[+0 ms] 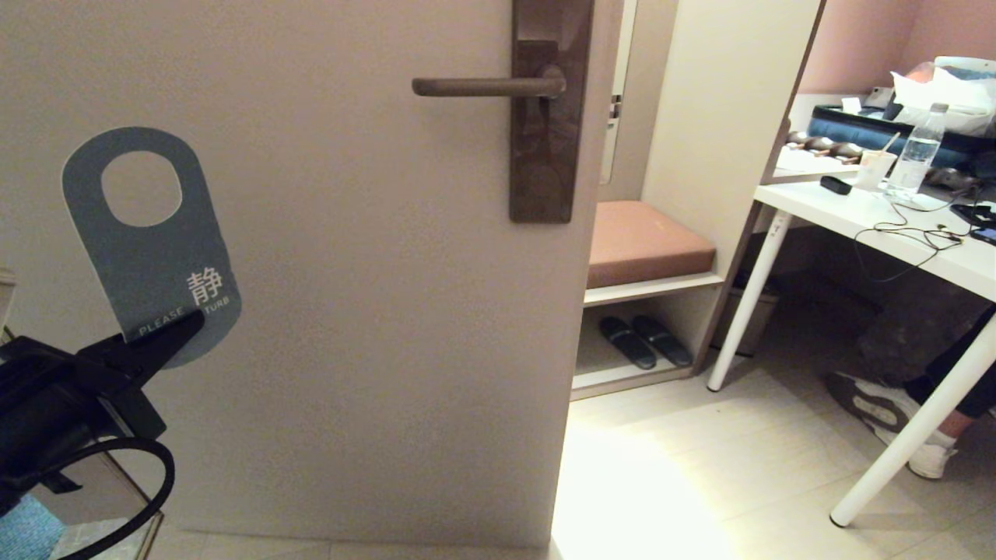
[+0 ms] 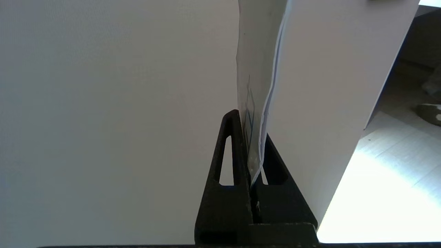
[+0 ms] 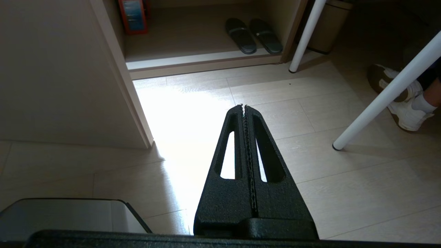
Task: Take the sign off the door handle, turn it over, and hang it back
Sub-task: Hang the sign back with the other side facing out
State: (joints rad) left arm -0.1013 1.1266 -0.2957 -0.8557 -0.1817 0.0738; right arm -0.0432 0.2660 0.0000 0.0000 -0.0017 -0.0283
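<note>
- The left hand (image 1: 175, 334) gripped the sign (image 1: 152, 249) by its lower edge, blue face outward, well left of and below the bare door handle (image 1: 486, 85).
- The right hand (image 3: 244, 107) was parked near the floor, fingers pressed together, empty.

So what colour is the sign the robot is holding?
Blue-grey with white writing on the side facing us; the sign shows best in the head view, pinched in the left gripper.

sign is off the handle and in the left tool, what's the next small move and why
Probably roll the left tool over so the flat blue card sign turns its other face to the head camera. The tool pinches the sign's lower end, oval hole up, blue "PLEASE" side facing out, well left of and below the bare dark brown lever door handle. It looks not yet turned, so hanging it comes later.
</note>
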